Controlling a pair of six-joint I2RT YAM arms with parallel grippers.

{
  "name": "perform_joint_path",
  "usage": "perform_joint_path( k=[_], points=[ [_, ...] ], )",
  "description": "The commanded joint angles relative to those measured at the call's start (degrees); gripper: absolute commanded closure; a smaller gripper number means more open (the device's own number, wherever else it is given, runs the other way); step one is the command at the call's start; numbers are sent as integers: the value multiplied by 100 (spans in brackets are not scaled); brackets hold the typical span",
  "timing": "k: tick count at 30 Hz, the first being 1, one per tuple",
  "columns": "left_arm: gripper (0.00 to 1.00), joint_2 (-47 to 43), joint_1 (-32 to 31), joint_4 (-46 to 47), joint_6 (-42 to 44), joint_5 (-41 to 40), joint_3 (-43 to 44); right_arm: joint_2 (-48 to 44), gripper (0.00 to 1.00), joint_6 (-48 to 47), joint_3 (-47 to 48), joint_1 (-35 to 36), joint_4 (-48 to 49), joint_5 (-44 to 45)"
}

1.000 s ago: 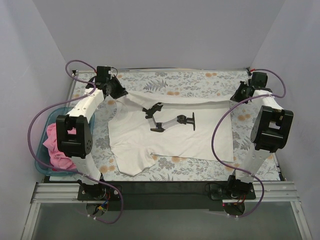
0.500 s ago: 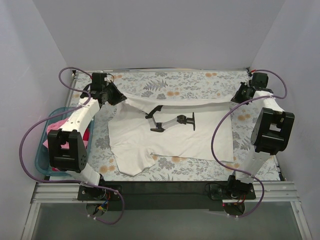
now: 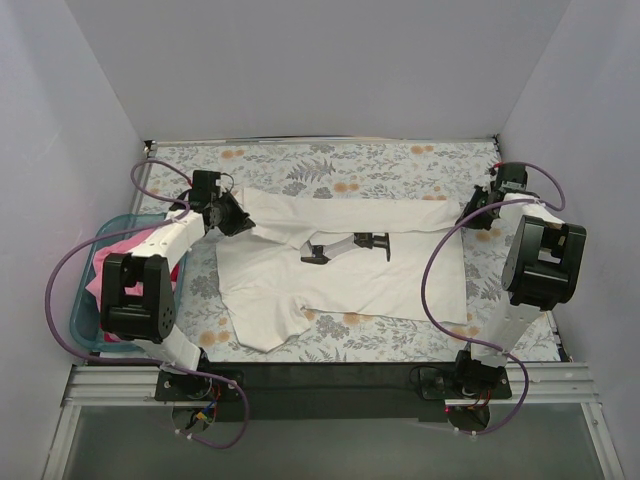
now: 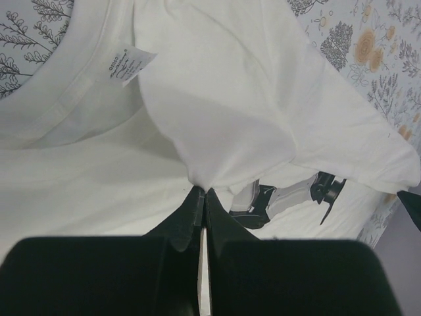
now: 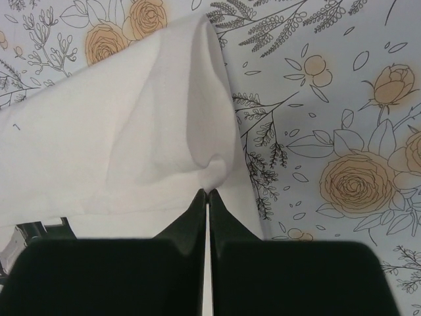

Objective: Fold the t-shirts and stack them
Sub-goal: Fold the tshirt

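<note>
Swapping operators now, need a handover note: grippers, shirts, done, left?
Left gripper: shut on the left end of the white t-shirt's far edge.
Right gripper: shut on the right end of that edge.
White t-shirt: spread on the floral table, far edge being folded over toward the front by both grippers.
Pink t-shirt: bunched in the teal basket, left side.
Done: nothing folded or stacked.
Left: finish this fold, fold the pink one, stack both.
</note>
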Motion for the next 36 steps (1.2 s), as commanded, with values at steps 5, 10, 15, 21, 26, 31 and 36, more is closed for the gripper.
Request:
perform_joint_path(
  k=[5, 10, 15, 21, 26, 31, 36],
  points=[
    [100, 32, 44, 312, 95, -91, -186, 20, 99, 60, -192, -36, 5, -76],
    [100, 32, 44, 224, 156, -214, 42, -33, 99, 77, -131, -36, -92, -128],
    [100, -20, 44, 145, 192, -329, 157, -95, 99, 121, -139, -36, -250, -6],
    [78, 32, 44, 276, 139, -311, -194, 28, 96, 95, -298, -45, -286, -31],
    [41, -47, 53, 417, 183, -539, -177, -129, 69, 51, -272, -54, -233, 3],
    [28, 313, 202, 575, 323, -619, 252, -332, 52, 104, -158, -107, -13, 214],
    [28, 1015, 316, 970, 595, -707, 1078, -271, 51, 148, 18, -186, 312, 171]
  ],
)
